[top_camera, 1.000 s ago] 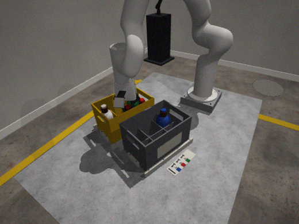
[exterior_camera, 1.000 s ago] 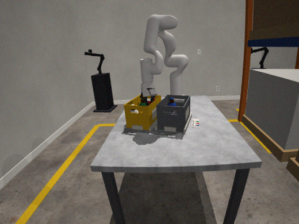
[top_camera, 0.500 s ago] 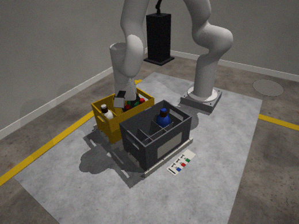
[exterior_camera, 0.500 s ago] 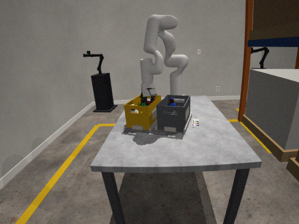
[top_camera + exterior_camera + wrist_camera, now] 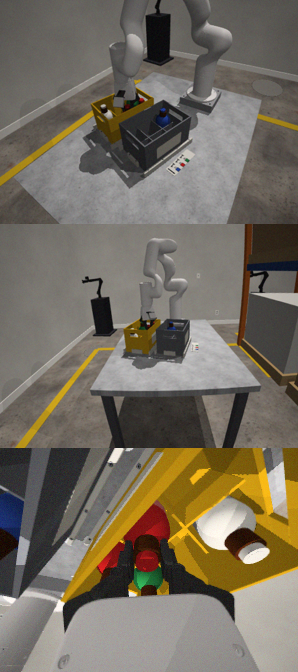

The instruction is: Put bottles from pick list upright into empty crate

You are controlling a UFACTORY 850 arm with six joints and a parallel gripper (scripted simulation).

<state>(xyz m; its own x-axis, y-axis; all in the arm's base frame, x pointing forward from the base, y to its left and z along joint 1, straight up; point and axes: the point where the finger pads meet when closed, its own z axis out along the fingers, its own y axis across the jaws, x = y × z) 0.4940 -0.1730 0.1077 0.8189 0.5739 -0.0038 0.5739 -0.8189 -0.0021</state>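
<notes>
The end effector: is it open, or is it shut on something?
Shut on the red bottle. In the wrist view both fingers press its neck inside the yellow crate.

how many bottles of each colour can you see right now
red bottles: 2, one in the end effector
green bottle: 1 seen for sure; the arm hides part of the yellow crate
white bottle: 1
blue bottle: 1
total: 5 seen
</notes>
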